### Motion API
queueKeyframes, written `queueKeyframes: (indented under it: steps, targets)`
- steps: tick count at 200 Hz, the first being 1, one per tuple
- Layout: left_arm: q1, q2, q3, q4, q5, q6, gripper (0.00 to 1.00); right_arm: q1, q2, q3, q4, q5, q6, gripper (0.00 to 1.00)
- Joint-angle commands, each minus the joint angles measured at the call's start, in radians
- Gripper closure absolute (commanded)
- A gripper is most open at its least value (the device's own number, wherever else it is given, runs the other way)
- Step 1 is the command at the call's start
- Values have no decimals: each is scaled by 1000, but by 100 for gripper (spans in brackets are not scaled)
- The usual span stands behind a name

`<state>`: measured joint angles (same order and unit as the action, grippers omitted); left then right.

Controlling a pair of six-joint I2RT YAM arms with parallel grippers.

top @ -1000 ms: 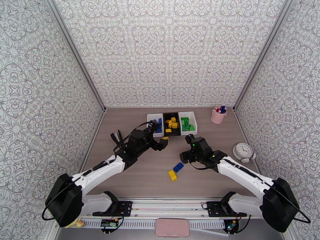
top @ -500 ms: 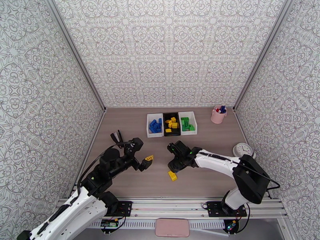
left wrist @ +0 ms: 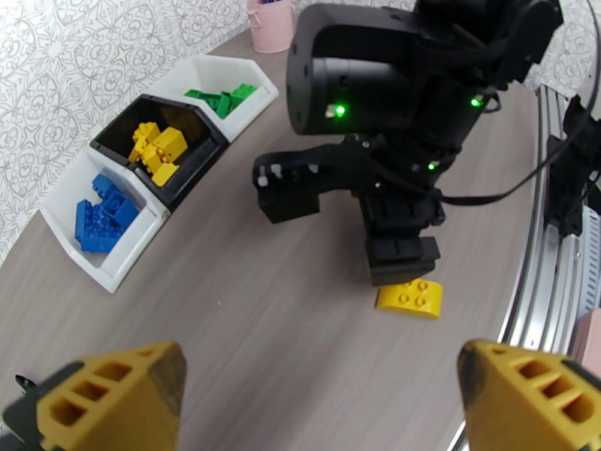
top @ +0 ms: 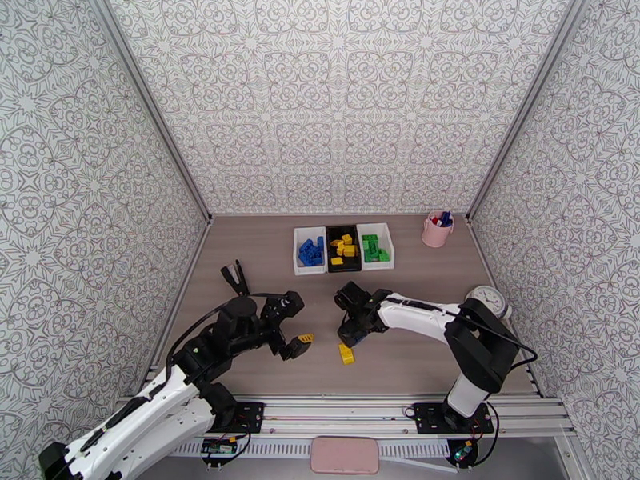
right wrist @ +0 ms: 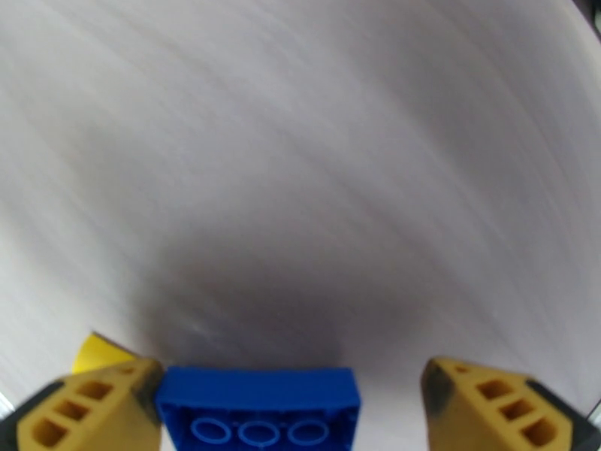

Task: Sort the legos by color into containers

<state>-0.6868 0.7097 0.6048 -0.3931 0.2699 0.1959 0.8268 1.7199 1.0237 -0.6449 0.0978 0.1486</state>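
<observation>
Three containers stand at the back: a white one [top: 297, 254] with blue legos [top: 310, 251], a black one [top: 342, 228] with yellow legos [top: 344, 248], and a white one [top: 376, 226] with green legos [top: 371, 248]. A loose blue brick [right wrist: 255, 400] lies between my right gripper's [right wrist: 300, 411] open fingers, against the left fingertip [right wrist: 90, 407] and apart from the right one. In the top view that gripper [top: 350, 335] covers the brick. A yellow brick [top: 346, 353] [left wrist: 409, 298] lies just in front of it. My left gripper [top: 298, 322] [left wrist: 315, 400] hovers open and empty, left of the bricks.
A pink pen cup [top: 437, 230] stands at the back right and a round clock [top: 486, 299] by the right wall. A black stapler [top: 234, 276] lies beyond my left arm. The table's near edge and rail [left wrist: 560, 264] run close in front of the yellow brick.
My left gripper drew back from the containers toward the near left. My right gripper swung left and came down over the blue brick, hiding it from above.
</observation>
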Motion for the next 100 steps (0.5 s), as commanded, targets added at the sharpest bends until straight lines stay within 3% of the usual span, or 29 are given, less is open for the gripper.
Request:
queueKeyframes:
  steps: [1,100]
  targets:
    - [-10,5,11,9,23,25,0,2,32,26,-60,37,18,10]
    - [-17,13,-13,51,19,-2,0,-2,5,48,-45,36,26,42]
